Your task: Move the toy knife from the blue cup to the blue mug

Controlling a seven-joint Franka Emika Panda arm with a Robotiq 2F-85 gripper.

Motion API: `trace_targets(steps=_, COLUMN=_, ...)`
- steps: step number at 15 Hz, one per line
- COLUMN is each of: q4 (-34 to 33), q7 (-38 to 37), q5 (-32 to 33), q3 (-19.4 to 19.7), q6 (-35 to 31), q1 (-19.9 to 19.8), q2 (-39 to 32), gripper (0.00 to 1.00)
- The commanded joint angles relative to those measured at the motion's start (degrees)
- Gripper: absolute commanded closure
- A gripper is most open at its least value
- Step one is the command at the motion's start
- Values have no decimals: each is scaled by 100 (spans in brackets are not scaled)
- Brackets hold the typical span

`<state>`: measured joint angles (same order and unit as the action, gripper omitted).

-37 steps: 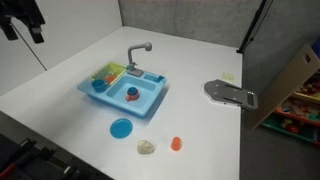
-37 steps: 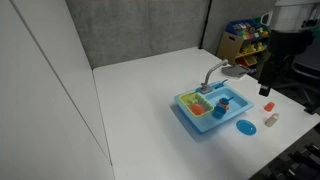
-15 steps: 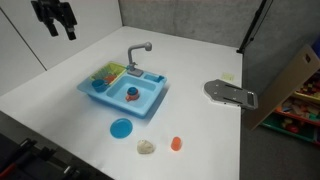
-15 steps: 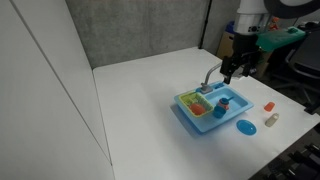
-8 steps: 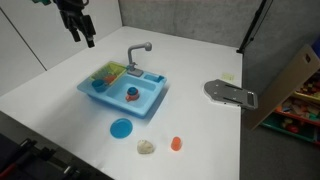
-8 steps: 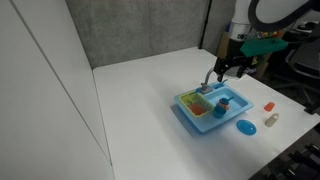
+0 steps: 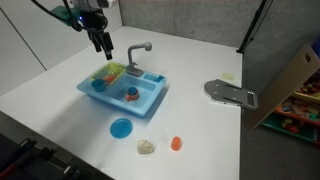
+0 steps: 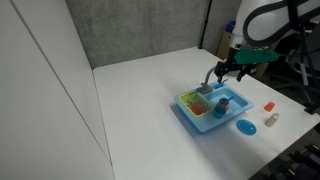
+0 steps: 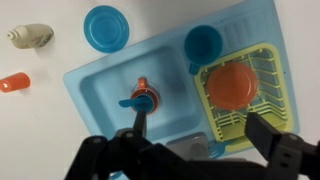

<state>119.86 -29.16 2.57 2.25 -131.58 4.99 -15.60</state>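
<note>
The blue cup [image 9: 145, 98] stands in the middle of the blue toy sink [image 9: 92, 102]. The toy knife [image 9: 142, 85] pokes out of its top as a blue bit. The gripper [image 9: 187, 152] is open wide and holds nothing. The cup is not between the jaws but a little way ahead of them, past the grey tap [image 7: 137, 51]. The blue mug [image 9: 203, 42] sits in the sink just beside the yellow rack [image 9: 262, 100]. The white table [image 7: 200, 125] has lots of bare room around the sink. The arm hangs high over the sink's back edge, pointing down.
</note>
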Motion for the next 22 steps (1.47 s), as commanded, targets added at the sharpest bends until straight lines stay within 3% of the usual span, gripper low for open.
trace_targets(steps=1, q4=-128, q7=-329, q5=116, q3=228, q6=-190, q1=-45, q2=-319, gripper=0)
trace_targets(steps=6, q4=-135, q7=-491, q5=2, q3=569, q6=-361, q1=-163, q2=-712, gripper=0)
trace_targets(steps=11, q4=-153, q7=-390, q5=-320, q3=639, q6=-523, q1=-363, q2=-990, gripper=0)
trace_targets(steps=17, q4=-28, q7=-338, q5=-163, q3=680, q6=-508, q1=-270, q2=-966, gripper=0)
trace_targets(steps=22, q4=33, q7=-601, q5=-92, q3=839, q6=-920, q1=-211, q2=-1178, gripper=0)
